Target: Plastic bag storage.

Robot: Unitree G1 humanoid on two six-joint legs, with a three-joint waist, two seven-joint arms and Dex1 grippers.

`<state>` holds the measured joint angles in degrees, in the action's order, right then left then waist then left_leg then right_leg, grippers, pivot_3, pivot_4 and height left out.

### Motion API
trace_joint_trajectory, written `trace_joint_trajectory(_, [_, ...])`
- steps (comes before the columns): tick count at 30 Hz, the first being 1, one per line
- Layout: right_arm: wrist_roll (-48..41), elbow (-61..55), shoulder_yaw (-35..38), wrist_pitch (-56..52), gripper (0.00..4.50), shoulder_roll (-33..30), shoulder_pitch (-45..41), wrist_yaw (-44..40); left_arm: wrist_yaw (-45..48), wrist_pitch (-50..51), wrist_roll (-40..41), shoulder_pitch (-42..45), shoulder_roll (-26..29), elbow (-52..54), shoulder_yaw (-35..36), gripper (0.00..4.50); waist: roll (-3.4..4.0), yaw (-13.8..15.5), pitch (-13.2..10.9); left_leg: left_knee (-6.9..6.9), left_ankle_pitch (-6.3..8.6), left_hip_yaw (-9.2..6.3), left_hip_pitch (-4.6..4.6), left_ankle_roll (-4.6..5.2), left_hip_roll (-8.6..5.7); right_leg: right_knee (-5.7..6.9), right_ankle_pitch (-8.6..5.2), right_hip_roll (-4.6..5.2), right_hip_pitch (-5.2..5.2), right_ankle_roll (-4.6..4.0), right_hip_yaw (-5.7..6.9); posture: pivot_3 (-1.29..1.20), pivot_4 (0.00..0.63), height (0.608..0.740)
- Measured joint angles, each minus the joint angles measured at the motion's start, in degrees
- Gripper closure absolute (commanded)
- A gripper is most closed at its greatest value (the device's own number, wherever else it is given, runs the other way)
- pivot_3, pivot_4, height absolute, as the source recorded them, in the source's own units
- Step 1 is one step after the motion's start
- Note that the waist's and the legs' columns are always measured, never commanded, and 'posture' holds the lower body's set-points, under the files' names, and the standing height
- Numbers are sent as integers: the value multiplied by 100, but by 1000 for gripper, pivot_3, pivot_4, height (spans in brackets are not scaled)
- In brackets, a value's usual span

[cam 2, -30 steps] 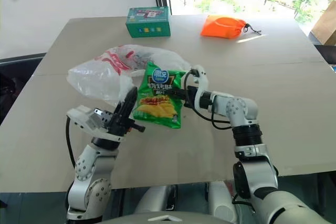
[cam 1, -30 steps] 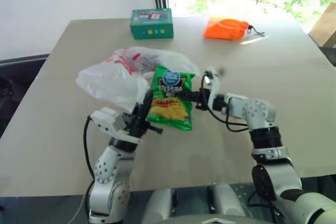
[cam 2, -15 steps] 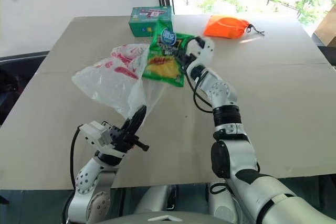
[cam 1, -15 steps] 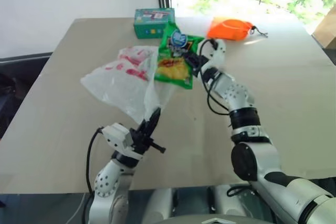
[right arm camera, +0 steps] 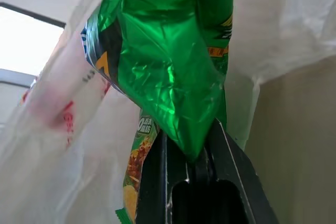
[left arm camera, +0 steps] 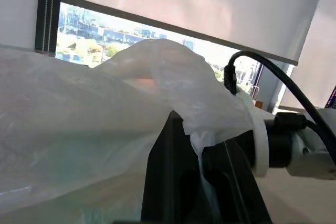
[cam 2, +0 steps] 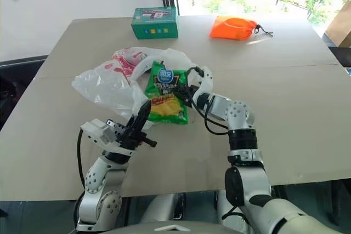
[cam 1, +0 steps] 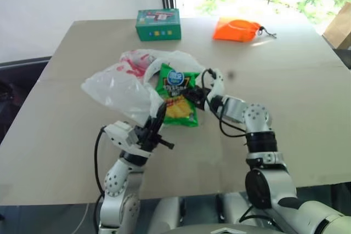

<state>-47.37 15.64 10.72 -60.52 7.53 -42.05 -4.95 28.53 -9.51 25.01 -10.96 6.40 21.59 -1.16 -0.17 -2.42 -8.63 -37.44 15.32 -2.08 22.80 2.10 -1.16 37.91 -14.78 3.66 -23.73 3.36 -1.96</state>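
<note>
Mid-table, our left gripper [cam 1: 157, 118] is clamped on the near edge of the bag [cam 1: 118, 83]; our right gripper [cam 1: 193, 98] is pinched on the snack packet [cam 1: 176, 96] at its mouth.

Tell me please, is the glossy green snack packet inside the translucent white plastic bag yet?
Not yet: the green snack packet, pinched by the right gripper, hangs at the white plastic bag, fully visible outside the film.
</note>
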Motion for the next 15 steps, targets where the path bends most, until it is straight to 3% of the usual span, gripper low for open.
trace_joint_trajectory(2, [12,103,-21,149,4202,7,-5,122,10,-17,-13,-5,-28,-9,-45,4500,0,5,0,0,0,-1,-3,0,-1,1,0,-1,2,0,1,0,150,740])
trace_joint_trajectory(5, [58,439,-56,557,3120,11,-12,245,21,-78,-26,-47,-42,-13,-98,4500,0,2,0,-1,0,1,-3,0,-2,0,0,-1,2,0,0,0,150,740])
trace_joint_trajectory(11, [242,1397,-174,1818,92,17,-540,390,1,-99,-98,-58,-42,-32,-136,4500,1,5,2,-4,-1,0,-17,0,-2,8,1,-6,11,0,-2,0,150,740])
trace_joint_trajectory(15, [608,1374,-630,2404,35,-4,-607,-297,-8,-100,-126,-101,-32,-31,-131,4500,3,-12,1,-6,0,2,-13,0,-2,4,1,-6,10,0,-3,0,150,740])
